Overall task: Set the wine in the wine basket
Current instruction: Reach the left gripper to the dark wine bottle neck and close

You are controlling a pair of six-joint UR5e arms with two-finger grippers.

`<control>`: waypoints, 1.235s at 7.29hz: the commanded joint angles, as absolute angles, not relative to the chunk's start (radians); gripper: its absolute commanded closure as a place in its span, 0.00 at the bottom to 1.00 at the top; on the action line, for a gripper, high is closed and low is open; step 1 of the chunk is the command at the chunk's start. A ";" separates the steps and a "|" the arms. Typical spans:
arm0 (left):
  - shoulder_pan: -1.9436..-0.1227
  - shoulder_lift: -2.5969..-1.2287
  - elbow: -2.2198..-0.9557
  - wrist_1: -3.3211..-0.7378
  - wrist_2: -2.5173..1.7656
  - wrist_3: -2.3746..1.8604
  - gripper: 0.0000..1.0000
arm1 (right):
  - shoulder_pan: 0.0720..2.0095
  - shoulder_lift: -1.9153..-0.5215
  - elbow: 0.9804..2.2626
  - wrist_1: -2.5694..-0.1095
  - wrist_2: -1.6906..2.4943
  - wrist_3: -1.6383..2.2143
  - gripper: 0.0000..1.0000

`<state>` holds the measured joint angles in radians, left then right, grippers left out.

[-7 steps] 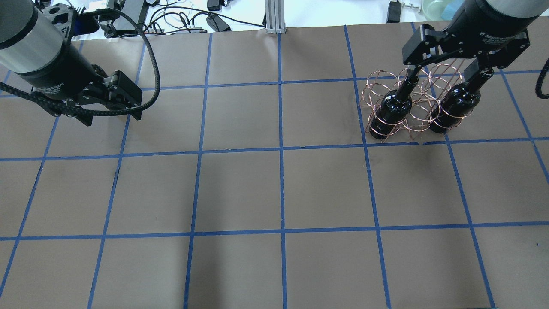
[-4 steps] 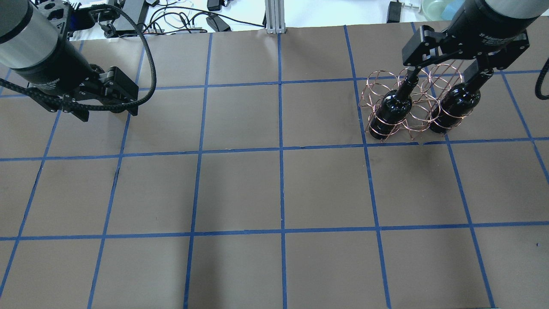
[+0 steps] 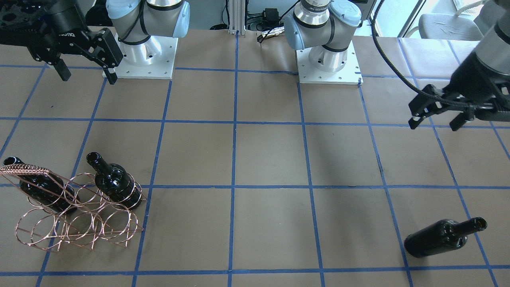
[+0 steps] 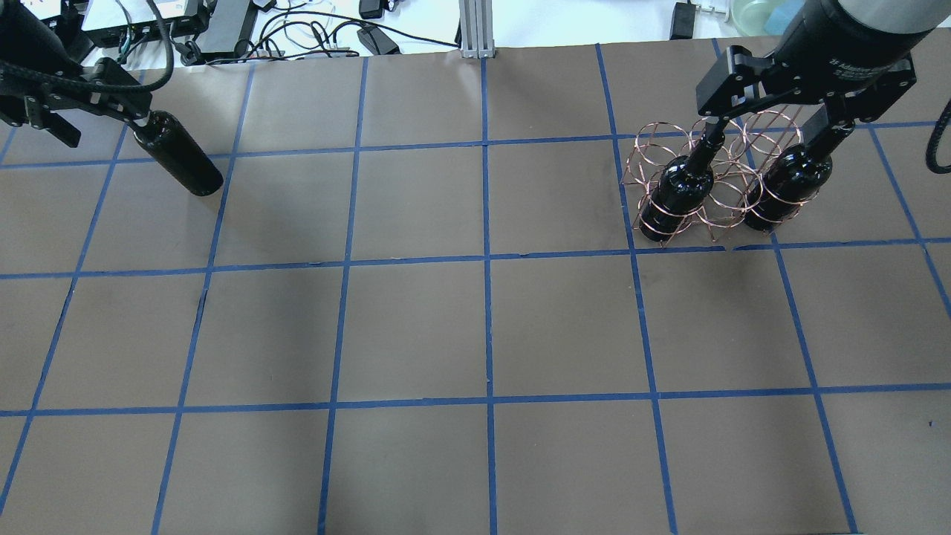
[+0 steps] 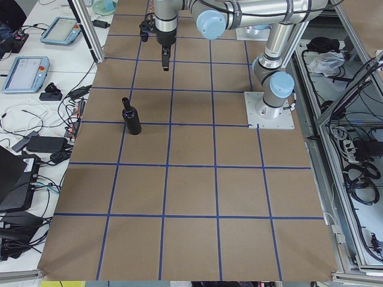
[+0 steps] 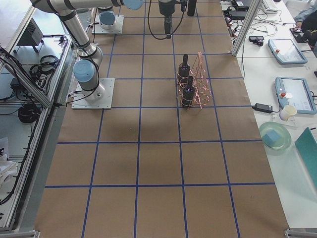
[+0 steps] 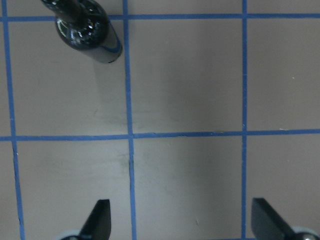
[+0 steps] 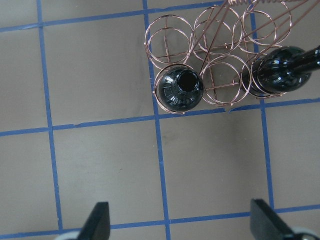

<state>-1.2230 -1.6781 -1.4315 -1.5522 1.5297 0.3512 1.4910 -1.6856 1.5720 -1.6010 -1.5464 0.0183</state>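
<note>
- Fingers (image 7: 99, 221) of the left gripper (image 3: 433, 122) are spread wide with nothing between them. The right gripper (image 3: 88, 77) is just as wide apart and empty, hanging above the wine basket.
- Counter (image 4: 416, 327): brown paper ruled into squares by blue tape. It carries the basket toward the robot's right end and one loose bottle toward its left end, well apart.
- Wine basket (image 3: 24, 170): thin copper wire, two rows of three rings under a coiled handle bar. Two bottles (image 8: 179, 90) stand in the end rings of the row nearer the robot. The middle ring (image 8: 225, 75) between them is vacant, as is the whole far row.
- Loose bottle (image 4: 178, 152): glossy black, unlabelled, with a long narrow neck (image 3: 470, 226) and an open mouth, standing upright. The left wrist view shows it ahead of the fingers and off to one side, not between them.
- Step in hand, as I judge it: the left arm's reach for this third bottle. The next move calls for centring the fingers on the neck, lowering and closing. After that comes a long carry across to a free ring, and the right arm will probably have to clear away from the basket first.
</note>
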 commanded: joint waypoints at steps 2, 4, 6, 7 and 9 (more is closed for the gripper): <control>-1.174 -1.906 -1.255 -1.482 1.522 0.397 0.00 | 1.491 -1.686 1.572 -1.600 -1.548 0.018 0.00; -1.169 -2.014 -1.226 -1.369 1.529 0.397 0.00 | 1.491 -1.684 1.572 -1.608 -1.545 0.018 0.00; -1.169 -2.081 -1.168 -1.347 1.528 0.399 0.00 | 1.491 -1.684 1.572 -1.609 -1.546 0.018 0.00; -1.169 -2.098 -1.161 -1.345 1.529 0.399 0.00 | 1.491 -1.684 1.572 -1.609 -1.546 0.018 0.00; -1.170 -2.115 -1.150 -1.344 1.529 0.399 0.00 | 1.491 -1.683 1.572 -1.609 -1.546 0.018 0.00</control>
